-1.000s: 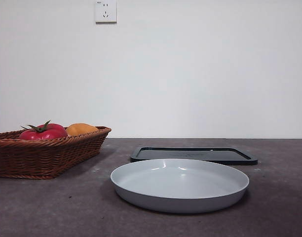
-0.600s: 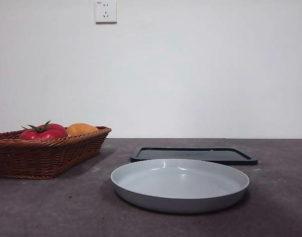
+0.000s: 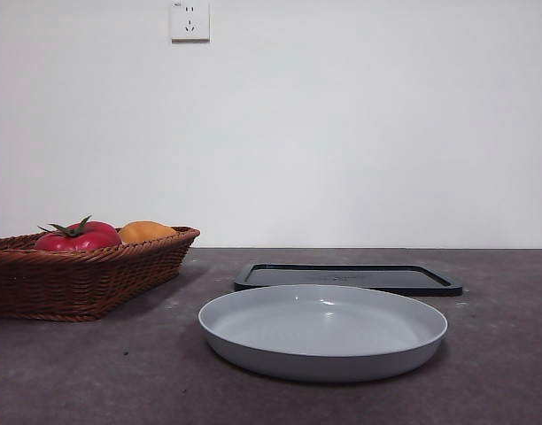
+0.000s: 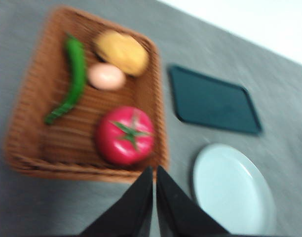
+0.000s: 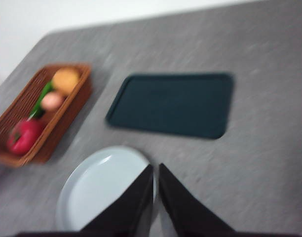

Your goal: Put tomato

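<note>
One tomato (image 4: 125, 135), one basket (image 4: 27, 123)

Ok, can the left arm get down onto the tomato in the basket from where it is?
Probably yes. The tomato lies uncovered in the basket, apart from the pale fruit and green pepper. The left gripper hangs up and short of it, jaws shut, so they must open first.

The left gripper (image 4: 154, 173) hangs above the table, its jaws closed together, short of the wicker basket (image 4: 27, 118). In the basket lie the tomato (image 4: 125, 135), a green chili (image 4: 72, 79), a pale egg-shaped fruit (image 4: 106, 77) and a yellow fruit (image 4: 121, 52). Beside the basket sit a dark tray (image 4: 215, 101) and a pale plate (image 4: 235, 190).
</note>
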You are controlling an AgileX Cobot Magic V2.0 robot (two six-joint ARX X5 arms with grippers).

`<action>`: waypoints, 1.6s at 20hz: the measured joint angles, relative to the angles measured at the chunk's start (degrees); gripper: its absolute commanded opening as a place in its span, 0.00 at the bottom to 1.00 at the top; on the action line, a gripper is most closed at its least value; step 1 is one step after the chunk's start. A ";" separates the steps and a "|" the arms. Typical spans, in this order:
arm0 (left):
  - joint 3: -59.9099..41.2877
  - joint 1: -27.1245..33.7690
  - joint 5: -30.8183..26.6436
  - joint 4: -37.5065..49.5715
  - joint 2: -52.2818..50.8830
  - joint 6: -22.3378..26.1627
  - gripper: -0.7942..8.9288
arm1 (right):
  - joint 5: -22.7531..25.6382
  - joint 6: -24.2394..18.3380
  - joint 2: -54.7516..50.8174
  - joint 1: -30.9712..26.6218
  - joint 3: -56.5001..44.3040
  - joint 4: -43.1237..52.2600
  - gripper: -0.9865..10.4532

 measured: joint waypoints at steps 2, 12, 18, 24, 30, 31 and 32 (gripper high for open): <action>3.37 -0.83 3.91 -4.22 3.56 2.82 0.09 | -1.51 -2.91 3.52 2.45 3.74 -5.18 0.09; 9.55 -5.01 5.51 -18.51 5.79 11.89 0.10 | -1.70 -9.29 6.69 14.91 6.99 -13.92 0.09; 9.55 -5.01 5.51 -18.18 5.79 11.87 0.58 | -1.49 -9.31 6.69 15.39 6.99 -13.92 0.48; 9.55 -5.05 5.46 -17.94 5.79 12.02 0.72 | -1.42 -9.29 6.67 15.39 6.99 -13.92 0.56; 9.55 -5.62 2.95 -14.51 7.58 11.87 0.72 | -1.42 -9.29 6.69 15.37 6.99 -13.88 0.56; 9.57 -6.10 1.90 -12.41 8.70 11.74 0.72 | -1.42 -9.29 6.69 15.39 6.99 -13.77 0.56; 9.66 -6.71 0.48 -9.53 10.43 11.50 0.72 | -1.42 -9.29 6.67 15.39 6.99 -13.35 0.56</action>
